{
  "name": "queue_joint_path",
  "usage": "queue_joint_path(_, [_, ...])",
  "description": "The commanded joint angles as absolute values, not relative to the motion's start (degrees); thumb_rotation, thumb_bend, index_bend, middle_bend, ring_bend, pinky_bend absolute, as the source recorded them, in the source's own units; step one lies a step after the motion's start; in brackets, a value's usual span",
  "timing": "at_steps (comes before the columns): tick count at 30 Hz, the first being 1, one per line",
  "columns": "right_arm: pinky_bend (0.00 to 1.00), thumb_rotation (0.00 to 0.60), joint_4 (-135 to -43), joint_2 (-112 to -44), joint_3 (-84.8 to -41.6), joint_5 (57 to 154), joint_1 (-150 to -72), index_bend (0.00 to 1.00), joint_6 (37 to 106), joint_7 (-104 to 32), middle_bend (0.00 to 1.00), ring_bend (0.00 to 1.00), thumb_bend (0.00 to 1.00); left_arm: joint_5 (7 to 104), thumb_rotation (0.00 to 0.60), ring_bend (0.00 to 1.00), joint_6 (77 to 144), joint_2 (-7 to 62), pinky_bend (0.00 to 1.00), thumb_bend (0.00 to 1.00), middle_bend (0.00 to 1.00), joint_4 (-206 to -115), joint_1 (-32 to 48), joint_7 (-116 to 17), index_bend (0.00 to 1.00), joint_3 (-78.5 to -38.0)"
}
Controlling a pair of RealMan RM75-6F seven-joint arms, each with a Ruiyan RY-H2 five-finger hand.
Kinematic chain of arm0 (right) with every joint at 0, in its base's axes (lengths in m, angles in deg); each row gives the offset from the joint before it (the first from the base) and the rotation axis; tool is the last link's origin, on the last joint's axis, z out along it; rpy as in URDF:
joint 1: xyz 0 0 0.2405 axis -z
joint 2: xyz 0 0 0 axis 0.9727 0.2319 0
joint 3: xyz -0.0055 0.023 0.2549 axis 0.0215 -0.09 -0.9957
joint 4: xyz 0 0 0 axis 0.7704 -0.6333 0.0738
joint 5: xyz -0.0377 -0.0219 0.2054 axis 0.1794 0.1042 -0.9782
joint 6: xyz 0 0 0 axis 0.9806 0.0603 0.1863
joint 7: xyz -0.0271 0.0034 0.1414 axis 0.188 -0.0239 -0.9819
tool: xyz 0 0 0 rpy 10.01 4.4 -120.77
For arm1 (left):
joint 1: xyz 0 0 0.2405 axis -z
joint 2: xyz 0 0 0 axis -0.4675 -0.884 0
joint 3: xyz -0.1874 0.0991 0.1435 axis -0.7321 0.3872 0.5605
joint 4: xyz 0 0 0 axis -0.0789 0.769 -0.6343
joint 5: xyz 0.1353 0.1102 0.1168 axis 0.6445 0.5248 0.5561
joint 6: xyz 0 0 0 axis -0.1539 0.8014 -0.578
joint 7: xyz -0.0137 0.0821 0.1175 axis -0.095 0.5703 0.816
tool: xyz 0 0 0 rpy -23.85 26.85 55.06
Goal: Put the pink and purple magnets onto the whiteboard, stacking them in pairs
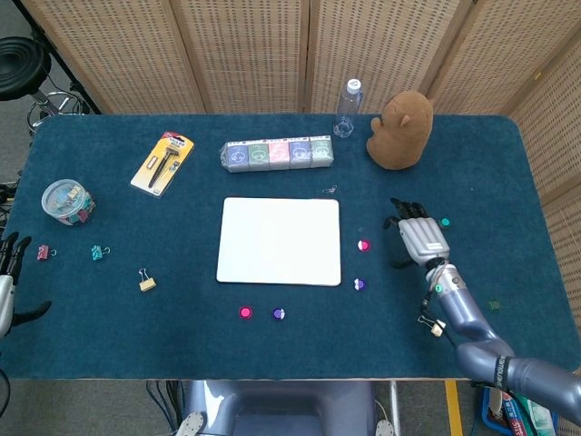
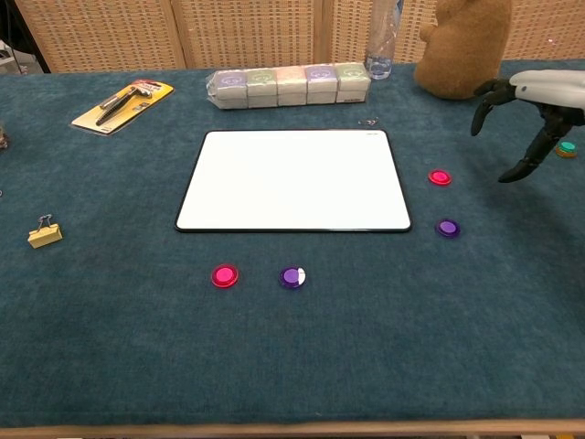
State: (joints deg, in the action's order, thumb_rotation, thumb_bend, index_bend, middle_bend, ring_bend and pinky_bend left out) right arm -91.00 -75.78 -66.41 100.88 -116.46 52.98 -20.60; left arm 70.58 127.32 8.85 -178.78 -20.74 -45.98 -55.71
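Note:
The whiteboard (image 1: 279, 240) (image 2: 294, 179) lies bare in the middle of the blue table. A pink magnet (image 1: 364, 245) (image 2: 440, 176) and a purple magnet (image 1: 359, 284) (image 2: 447, 228) lie just right of it. Another pink magnet (image 1: 245, 312) (image 2: 224, 275) and purple magnet (image 1: 279, 314) (image 2: 292, 276) lie in front of it. My right hand (image 1: 418, 237) (image 2: 535, 110) hovers open, fingers spread, a little right of the right-hand pink magnet, holding nothing. My left hand (image 1: 7, 272) shows at the table's far left edge, fingers apart and empty.
A green magnet (image 1: 445, 222) (image 2: 567, 147) lies beside my right hand. At the back stand a row of small boxes (image 1: 277, 153), a bottle (image 1: 346, 109) and a brown plush toy (image 1: 400, 132). Binder clips (image 1: 146, 281) (image 1: 434, 325), a clip tub (image 1: 66, 202) and a packaged tool (image 1: 163, 163) are scattered around.

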Motion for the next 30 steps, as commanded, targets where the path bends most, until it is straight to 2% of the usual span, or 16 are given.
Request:
queue_joint_path(1, [0.00,0.600,-87.8,-78.8,-66.7,97.8,-118.6,0.35,50.6,-18.5,0.00,0.00,0.13,70.0,0.600,0.00,126.9,8.9,0.00,0.12,0.00,-178.4,-20.7,-46.2,0.00,-55.9])
queue_joint_path(10, [0.00,0.600,-85.5,-80.9,-66.9,95.6,-120.7,0.38,49.3,-18.7,0.00,0.00,0.25,68.9,0.600,0.00,126.1,9.1,0.00,0.12,0.00,-177.9,-20.5,-46.2,0.00,-56.3])
queue_joint_path(18, [0.00,0.600,-85.7,-81.5,-66.6,94.6,-122.4,0.38,48.8,-17.8,0.00,0.00,0.26,68.7,0.600,0.00,126.0,9.1,0.00,0.12,0.00,-177.8,-20.4,-46.0,0.00,-56.3])
queue_joint_path(30, [0.00,0.600,-84.4,-83.1,-66.0,90.9,-124.3,0.42,48.1,-16.9,0.00,0.00,0.33,69.0,0.600,0.00,126.4,8.7,0.00,0.12,0.00,-178.1,-20.7,-47.1,0.00,-56.4])
